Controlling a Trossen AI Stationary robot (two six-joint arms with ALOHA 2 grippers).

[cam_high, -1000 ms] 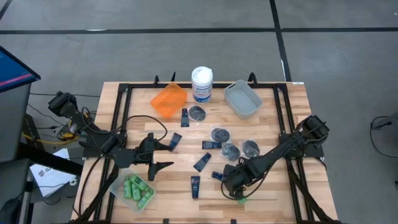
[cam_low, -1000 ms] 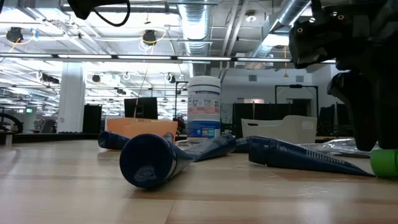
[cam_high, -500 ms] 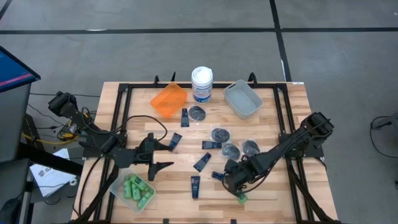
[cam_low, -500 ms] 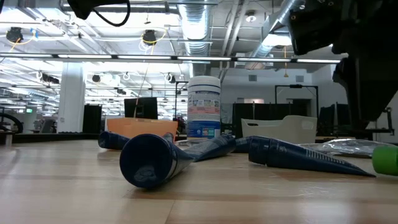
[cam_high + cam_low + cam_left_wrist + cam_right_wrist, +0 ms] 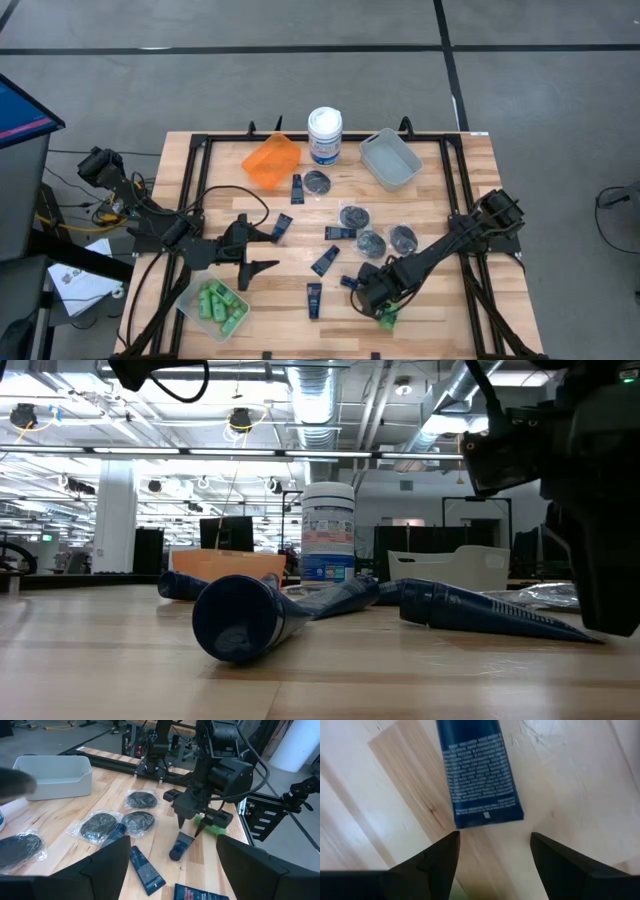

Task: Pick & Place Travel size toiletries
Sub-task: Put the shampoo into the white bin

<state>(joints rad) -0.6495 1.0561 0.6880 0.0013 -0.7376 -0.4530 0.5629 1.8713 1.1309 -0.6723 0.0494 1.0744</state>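
Observation:
Navy tubes, dark round pots in clear wrap (image 5: pixel 372 240) and one green bottle (image 5: pixel 388 320) lie loose on the wooden table. Several more green bottles sit in a clear bin (image 5: pixel 215 305). My right gripper (image 5: pixel 376 300) points down, open, near the table's front right. Its fingers stand just off the flat crimped end of a navy tube (image 5: pixel 480 785) and touch nothing. That tube (image 5: pixel 179 845) lies flat, and the loose green bottle (image 5: pixel 216 826) lies right beside the gripper (image 5: pixel 189 827). My left gripper (image 5: pixel 268 250) hangs open over the table's left part.
An orange bin (image 5: pixel 272 160), a white tub with a blue label (image 5: pixel 325 135) and a grey bin (image 5: pixel 390 158) stand along the far edge. Black frame rails (image 5: pixel 460 210) run along the table's sides. In the low view a navy tube (image 5: pixel 250 615) lies close.
My right gripper rose a little off the table, then came back down beside the green bottle, rolling slightly about its pointing line. In the low view it now hides that bottle. Its fingers have stayed open.

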